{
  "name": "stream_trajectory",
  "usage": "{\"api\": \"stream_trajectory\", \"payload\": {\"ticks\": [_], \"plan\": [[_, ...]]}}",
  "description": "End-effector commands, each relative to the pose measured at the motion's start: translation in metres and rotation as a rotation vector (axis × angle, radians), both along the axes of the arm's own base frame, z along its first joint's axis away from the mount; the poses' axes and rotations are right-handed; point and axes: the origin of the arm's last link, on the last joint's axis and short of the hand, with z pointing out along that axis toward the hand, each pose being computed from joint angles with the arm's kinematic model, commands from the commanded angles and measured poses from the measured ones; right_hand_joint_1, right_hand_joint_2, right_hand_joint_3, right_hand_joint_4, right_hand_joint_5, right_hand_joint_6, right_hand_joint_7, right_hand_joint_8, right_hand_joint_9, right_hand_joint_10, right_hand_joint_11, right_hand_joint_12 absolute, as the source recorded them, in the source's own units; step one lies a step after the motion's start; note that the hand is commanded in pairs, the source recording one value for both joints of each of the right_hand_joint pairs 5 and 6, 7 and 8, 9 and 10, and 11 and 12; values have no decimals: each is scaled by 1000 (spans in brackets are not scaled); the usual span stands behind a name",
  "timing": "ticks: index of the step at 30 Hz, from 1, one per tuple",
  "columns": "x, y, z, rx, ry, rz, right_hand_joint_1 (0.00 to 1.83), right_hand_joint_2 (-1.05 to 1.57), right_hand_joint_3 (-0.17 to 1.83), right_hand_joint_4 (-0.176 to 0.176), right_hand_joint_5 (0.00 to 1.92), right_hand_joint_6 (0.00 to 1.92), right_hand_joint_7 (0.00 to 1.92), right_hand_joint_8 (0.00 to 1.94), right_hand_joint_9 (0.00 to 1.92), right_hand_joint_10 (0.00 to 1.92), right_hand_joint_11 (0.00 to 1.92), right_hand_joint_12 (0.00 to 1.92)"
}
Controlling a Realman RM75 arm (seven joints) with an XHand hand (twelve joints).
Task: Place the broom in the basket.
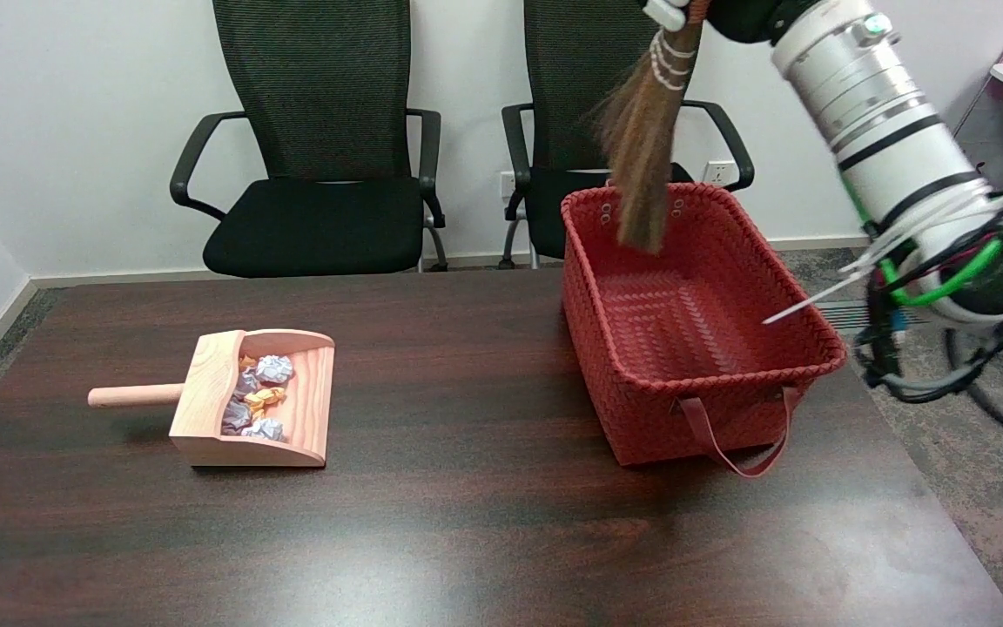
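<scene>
A small broom (641, 148) with brown bristles and white bindings hangs bristles-down over the far left part of the red woven basket (641, 409). Its bristle tips reach just below the basket's far rim. Its handle runs out of the picture's top edge. My right hand (732, 16) shows only partly at that top edge, and it grips the broom near the bindings. The white right arm (893, 131) slants up from the lower right, above the basket's right side. The inside of the basket holds nothing.
A wooden dustpan (205, 392) with several crumpled paper balls (258, 392) lies on the dark table (467, 522) at the left. Two black office chairs (319, 174) stand behind the table. The basket's strap handle (741, 444) hangs down its near side.
</scene>
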Motion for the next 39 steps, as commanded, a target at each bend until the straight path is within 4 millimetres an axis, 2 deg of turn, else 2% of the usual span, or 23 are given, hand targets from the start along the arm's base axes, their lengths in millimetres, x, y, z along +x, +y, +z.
{"api": "stream_trajectory", "payload": {"ticks": [1,5,8,15,22,39], "plan": [[-32,15,41,-97,105,-121,729,1571,1615,28,1920,1920,1920,1920,1920,1920,1920,1920],[-69,6,32,-100,112,-138,724,1504,1745,22,1920,1920,1920,1920,1920,1920,1920,1920],[-92,0,29,-109,85,-143,730,1479,1760,22,1920,1920,1920,1920,1920,1920,1920,1920],[-126,1,36,-134,-1,-87,774,1353,1761,16,1920,1920,1920,1920,1920,1920,1920,1920],[-167,-2,35,-71,-111,-107,799,1313,1715,12,1920,1920,1920,1920,1920,1920,1920,1920],[-230,9,34,5,-191,-172,806,1299,1700,10,1920,1920,1920,1920,1920,1920,1920,1920]]}}
